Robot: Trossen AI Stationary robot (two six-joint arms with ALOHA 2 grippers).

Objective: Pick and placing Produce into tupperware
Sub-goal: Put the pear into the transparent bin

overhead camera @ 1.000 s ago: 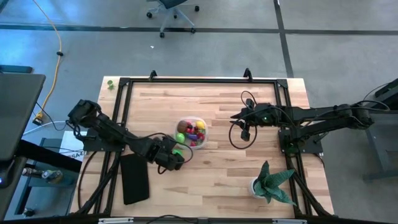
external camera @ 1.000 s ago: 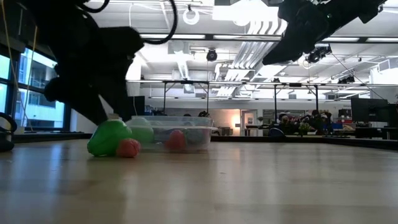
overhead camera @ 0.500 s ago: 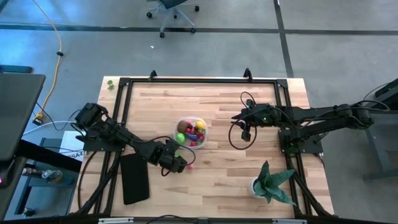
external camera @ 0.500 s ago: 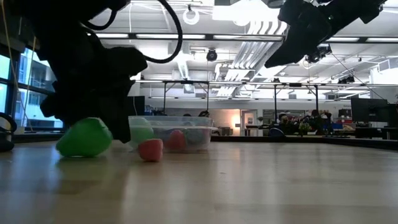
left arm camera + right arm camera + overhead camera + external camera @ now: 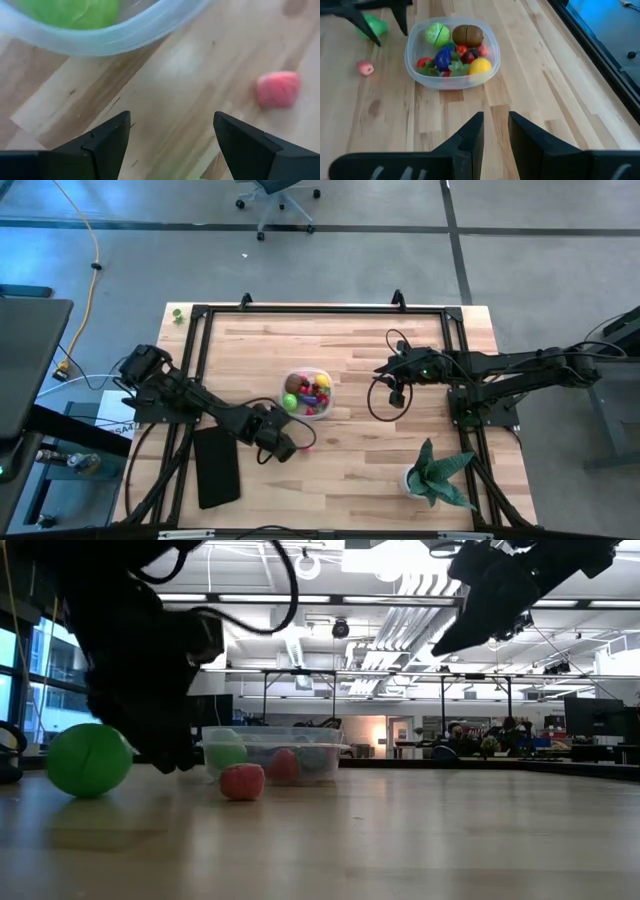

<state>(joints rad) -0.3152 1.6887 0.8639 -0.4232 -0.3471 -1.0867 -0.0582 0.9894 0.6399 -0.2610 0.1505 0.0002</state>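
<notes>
From the high view I see the clear tub mid-table, already packed with most of the toy produce, and my left gripper low just beside it. The right gripper hangs well apart.

At table level, a green ball-shaped fruit and a small red piece lie loose in front of the tub.

My left wrist camera shows the fingers spread wide, gripping nothing, the red piece ahead on bare wood.

From the right wrist, fingers slightly parted, empty. I judge only those two pieces remain.
</notes>
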